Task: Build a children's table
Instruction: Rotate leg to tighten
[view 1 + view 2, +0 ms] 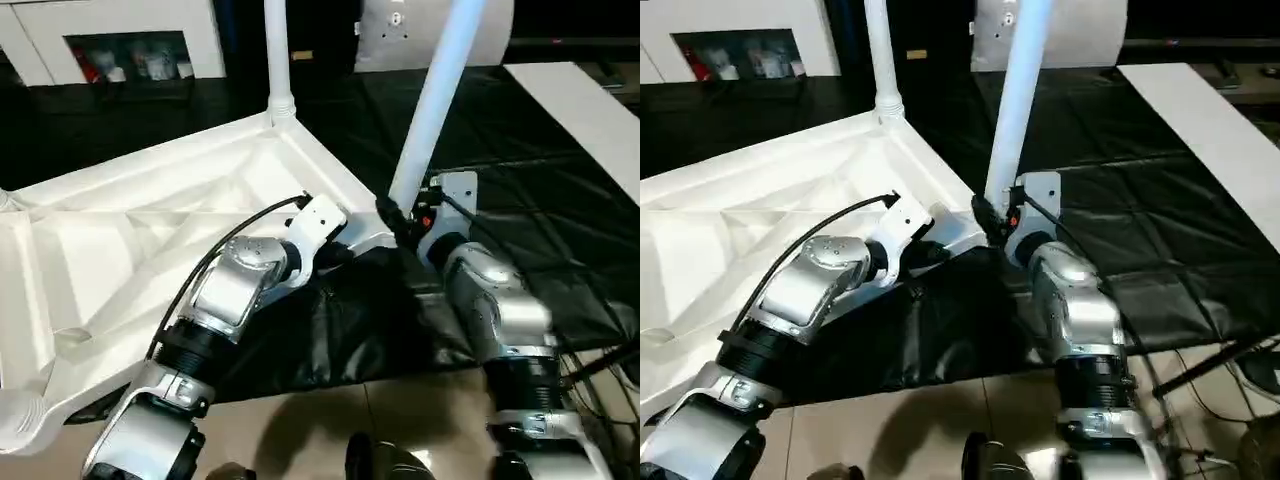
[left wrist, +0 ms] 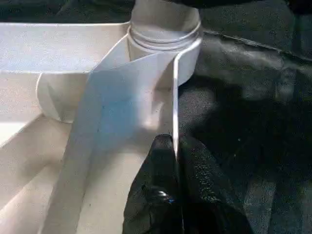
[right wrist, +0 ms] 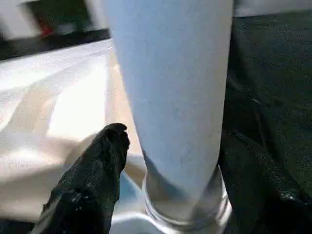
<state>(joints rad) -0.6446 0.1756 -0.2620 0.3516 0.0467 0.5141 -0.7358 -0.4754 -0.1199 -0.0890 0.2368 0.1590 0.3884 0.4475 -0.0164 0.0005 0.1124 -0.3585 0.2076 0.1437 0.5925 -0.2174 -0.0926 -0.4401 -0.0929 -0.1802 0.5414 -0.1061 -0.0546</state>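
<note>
Overhead, the white tabletop [image 1: 150, 220] of the children's table lies upside down on the black-sheeted work table [image 1: 540, 210], its ribbed underside facing up and filling the head view from about nine o'clock to the centre. One white leg [image 1: 277, 55] stands upright in the far corner socket at about twelve o'clock. A second leg [image 1: 437, 100] rises from the near corner socket just right of centre, leaning toward one o'clock. The left gripper [image 2: 174, 146] is clenched on the thin upright side wall of the tabletop, one black finger on each face of the wall, close to that near socket. The right gripper [image 1: 398, 218] sits at the foot of the leaning leg, its black fingers [image 3: 105, 161] straddling the tube; the finger seen in the wrist view stands a little off the leg's surface, and whether the other one touches I cannot tell, so it is no firm grasp. A white panel [image 1: 585, 120] lies on the black sheet toward two o'clock.
</note>
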